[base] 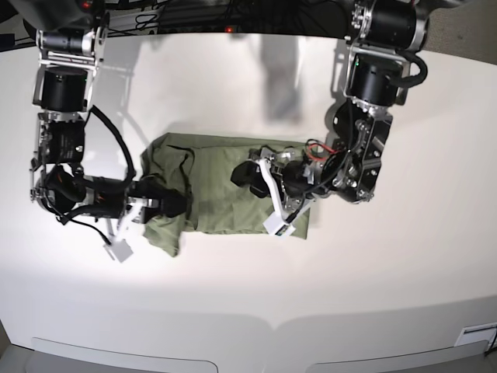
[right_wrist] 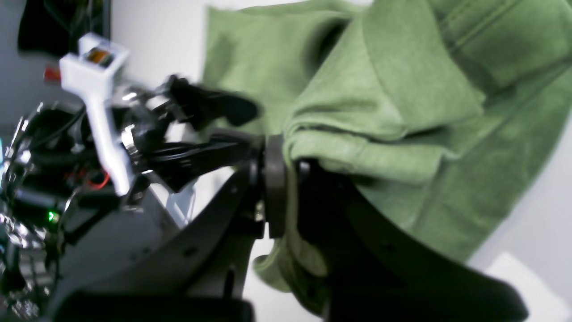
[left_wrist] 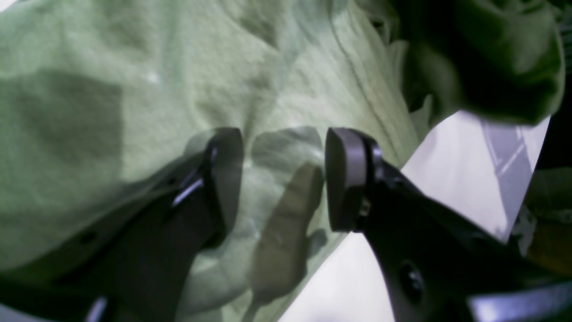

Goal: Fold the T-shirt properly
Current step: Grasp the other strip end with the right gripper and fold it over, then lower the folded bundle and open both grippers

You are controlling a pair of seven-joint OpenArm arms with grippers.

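- Pinching a bunched fold of the T-shirt (right_wrist: 402, 134), the right end effector (right_wrist: 286, 188) has its jaws pressed together on the cloth.
- Over on the other side, the left end effector (left_wrist: 281, 179) stands spread above the fabric, gripping nothing.
- Shirt lies rumpled mid-tabletop (base: 248, 295), nearer the far edge.
- Looks like a fold is in hand, with one side gathered.
- Next call: the right end effector needs to carry its gathered end over and let go while the left stays open.

Robot lab bench
A plain white surface (base: 248, 303) carries two mounted black arms with exposed cables (base: 105, 132) and white wrist-camera brackets (base: 272, 206); no household furnishings show.
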